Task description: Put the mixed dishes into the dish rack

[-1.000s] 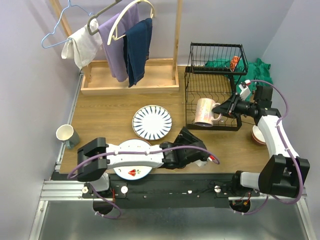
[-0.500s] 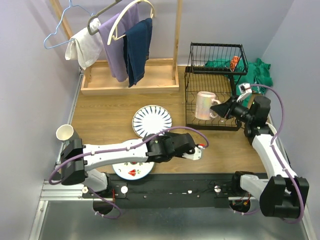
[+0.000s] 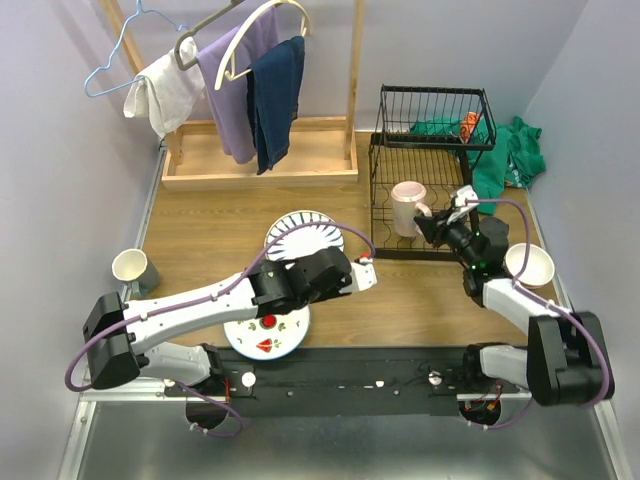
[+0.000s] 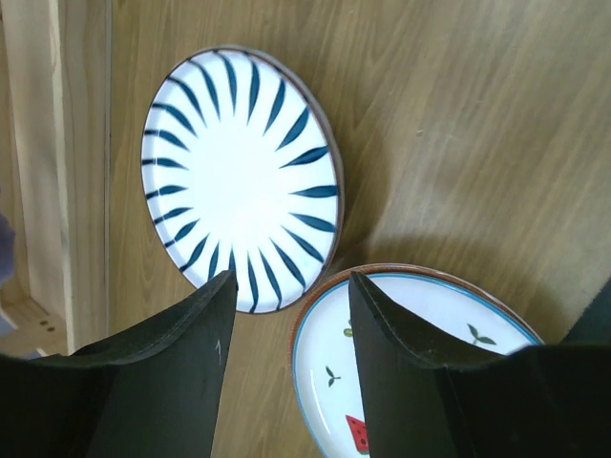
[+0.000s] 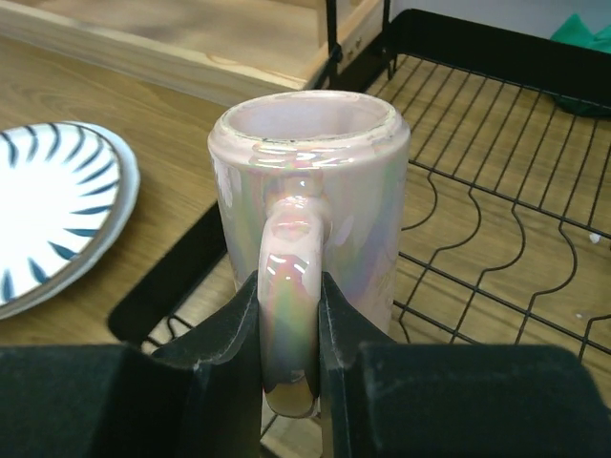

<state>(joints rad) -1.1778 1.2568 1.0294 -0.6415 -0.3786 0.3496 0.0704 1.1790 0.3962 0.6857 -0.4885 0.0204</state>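
Nearest the arm bases, the fruit plate [image 3: 262, 343] lies flat on the table [image 3: 200, 235], partly under the left arm, not yet loaded. Just past it the left gripper [image 4: 289, 286] hangs with its fingers apart and nothing between them, above the gap where the fruit plate and the striped plate [image 4: 239, 181] almost meet; the striped plate also lies flat on the wood. At the left edge a pale cup [image 3: 130, 266] stands alone, and on the right a small bowl [image 3: 528, 263] sits beside the right arm, both outside the rack. Farther in, the right gripper [image 5: 291, 286] is clamped on the handle of the mug [image 5: 305, 191], which is upside down at the near left corner of the dish rack [image 3: 440, 205], over its lower tier; whether its rim rests on the wire I cannot tell. An orange item [image 3: 468, 125] in the upper tier is too small to identify. By my reading, the mug is mid-placement and both plates and the bowl remain.
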